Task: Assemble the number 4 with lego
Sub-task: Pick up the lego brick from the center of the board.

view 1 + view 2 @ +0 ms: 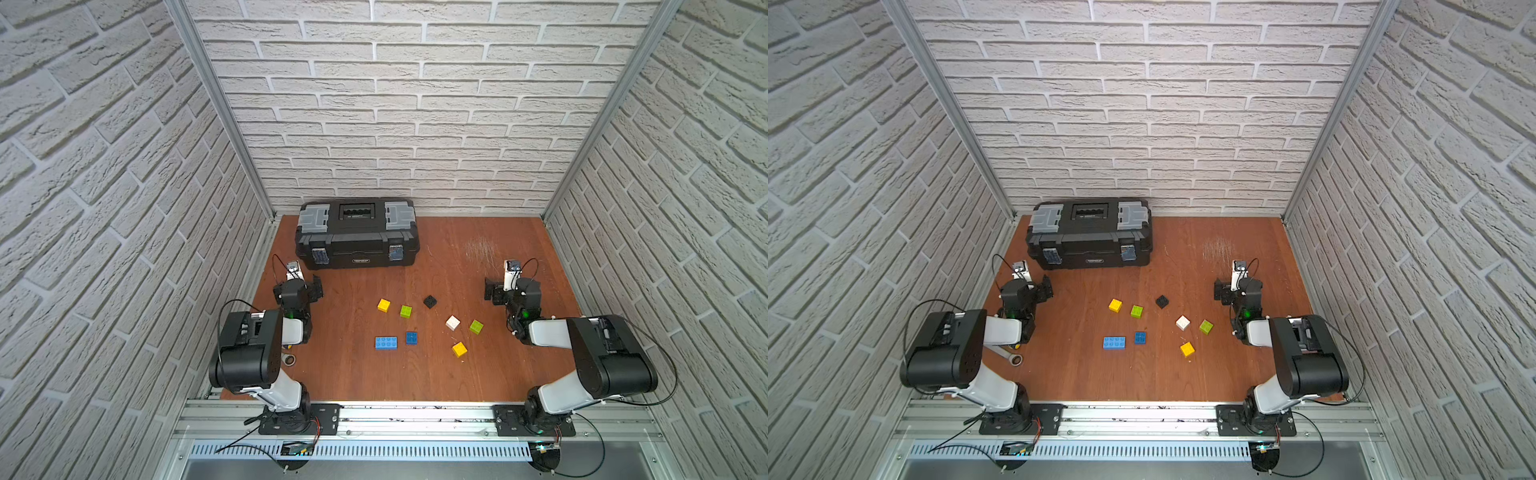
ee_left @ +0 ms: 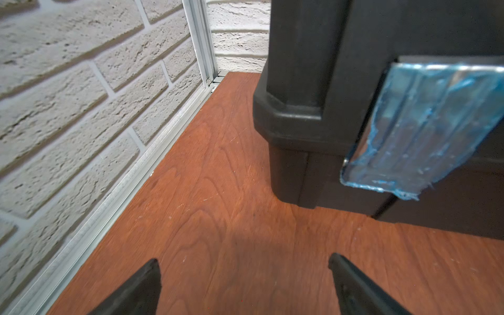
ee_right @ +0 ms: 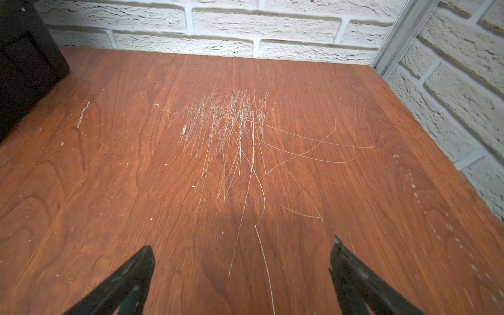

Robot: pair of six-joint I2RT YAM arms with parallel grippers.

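Observation:
The lego lies loose and unjoined mid-table in both top views: a yellow brick (image 1: 383, 305), a lime green one (image 1: 406, 311), a black one (image 1: 430, 301), a white one (image 1: 452, 323), a second green (image 1: 476, 326), a second yellow (image 1: 459, 349), a long blue brick (image 1: 386, 343) and a small blue one (image 1: 411, 338). No number 4 figure shows. My left gripper (image 1: 318, 288) (image 2: 244, 260) hovers left of the bricks, open and empty. My right gripper (image 1: 489, 289) (image 3: 242, 244) hovers to their right, open, over scratched wood. Neither wrist view shows a brick.
A big black toolbox (image 1: 356, 232) with grey lid latches stands at the back left, close ahead of the left gripper (image 2: 313, 109). A metal wrench (image 1: 1013, 358) lies partly under the left arm. Brick-pattern walls close in three sides of the wooden table (image 1: 457, 382).

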